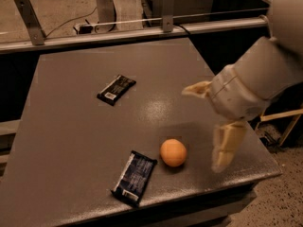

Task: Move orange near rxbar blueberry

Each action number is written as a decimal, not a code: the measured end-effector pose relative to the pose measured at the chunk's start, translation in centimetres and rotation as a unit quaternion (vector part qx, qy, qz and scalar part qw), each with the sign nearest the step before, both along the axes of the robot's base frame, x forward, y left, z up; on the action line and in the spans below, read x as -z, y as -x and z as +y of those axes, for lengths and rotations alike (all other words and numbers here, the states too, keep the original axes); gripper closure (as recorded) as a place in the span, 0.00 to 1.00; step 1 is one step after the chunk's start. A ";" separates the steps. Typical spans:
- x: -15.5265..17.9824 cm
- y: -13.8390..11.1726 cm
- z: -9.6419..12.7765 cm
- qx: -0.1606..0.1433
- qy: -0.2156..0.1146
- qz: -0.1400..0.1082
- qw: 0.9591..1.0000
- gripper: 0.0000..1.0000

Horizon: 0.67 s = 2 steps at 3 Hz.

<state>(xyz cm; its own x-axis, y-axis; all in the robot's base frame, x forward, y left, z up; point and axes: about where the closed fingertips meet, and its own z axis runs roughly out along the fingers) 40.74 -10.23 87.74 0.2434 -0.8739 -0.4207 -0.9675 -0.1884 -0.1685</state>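
Our claw [202,129] hangs spread apart, empty; just left of it the orange [173,152] rests on the desk [71,126] beside the rxbar blueberry [134,177], seemingly delivered.

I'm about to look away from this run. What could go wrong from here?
1. The orange lies loose beside the blue bar. The gripper, hanging just right of it with jaws open, might nudge it and roll it away.
2. Both sit near the front edge of the table, so a rolling orange may drop off.
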 end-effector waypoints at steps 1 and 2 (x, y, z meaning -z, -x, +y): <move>-5.8 -2.7 -3.7 0.046 -0.016 -0.062 0.997 0.00; -7.6 -3.2 -4.0 0.051 -0.020 -0.082 0.995 0.00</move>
